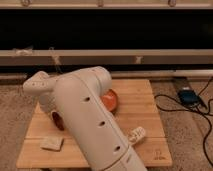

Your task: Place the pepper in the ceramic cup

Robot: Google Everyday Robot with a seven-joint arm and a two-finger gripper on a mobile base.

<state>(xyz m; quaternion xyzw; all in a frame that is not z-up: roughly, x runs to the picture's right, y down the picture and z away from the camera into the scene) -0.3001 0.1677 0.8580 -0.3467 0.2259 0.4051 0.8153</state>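
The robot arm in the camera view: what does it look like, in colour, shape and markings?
The arm is cream-white, built of thick, rounded segments with a smooth shell. Small dark round holes run along its side. No cable or lettering shows on it. The gripper sits at the arm's end on the picture's left, over the wooden board, mostly hidden behind the arm.
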